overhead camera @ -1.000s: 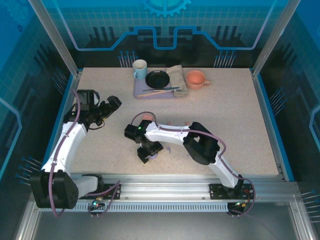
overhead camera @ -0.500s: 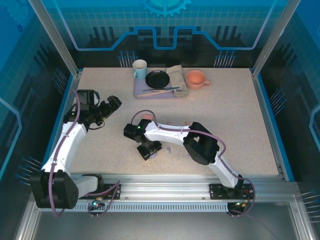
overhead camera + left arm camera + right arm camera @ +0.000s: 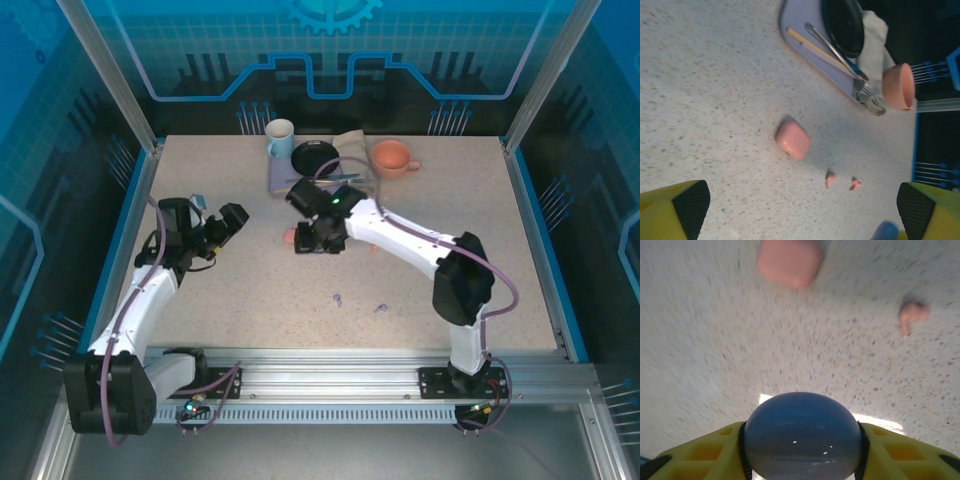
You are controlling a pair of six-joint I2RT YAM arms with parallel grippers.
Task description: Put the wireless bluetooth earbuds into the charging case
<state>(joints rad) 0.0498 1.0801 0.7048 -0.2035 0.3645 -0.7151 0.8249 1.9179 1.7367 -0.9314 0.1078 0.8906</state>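
Earbuds lay nearest the arms' bases: two lilac earbuds (image 3: 338, 298) sat loose on the speckled table (image 3: 500, 200), a little apart from each other and well clear of both arms.

Farther in, on the left, the left hand (image 3: 228, 222) hung over the table with its jaws spread wide and nothing between them. Its yellow fingers (image 3: 670, 215) with black pads framed the bottom corners of its own wrist view.

Toward the middle, the right hand (image 3: 320, 240) was stretched out above the table, clamped on a rounded lilac case (image 3: 802, 432). In the right wrist view, the case's glossy dome sat snug between the two yellow fingers (image 3: 705, 450).

Just left of that hand a closed pink case (image 3: 290, 237) lay flat on the table. Two pink earbuds (image 3: 830, 179) lay near it on the side toward the right arm, close together but not touching, and neither was in a case.

At the far edge stood a lilac tray (image 3: 280, 185) carrying a black plate (image 3: 315, 157), chopsticks (image 3: 805, 42) and a fork (image 3: 840, 50). A pale mug (image 3: 280, 138) stood at the tray's left end, a folded cloth (image 3: 355, 145) lay at its right end, and a pink cup (image 3: 392, 158) stood just past the cloth on the table.
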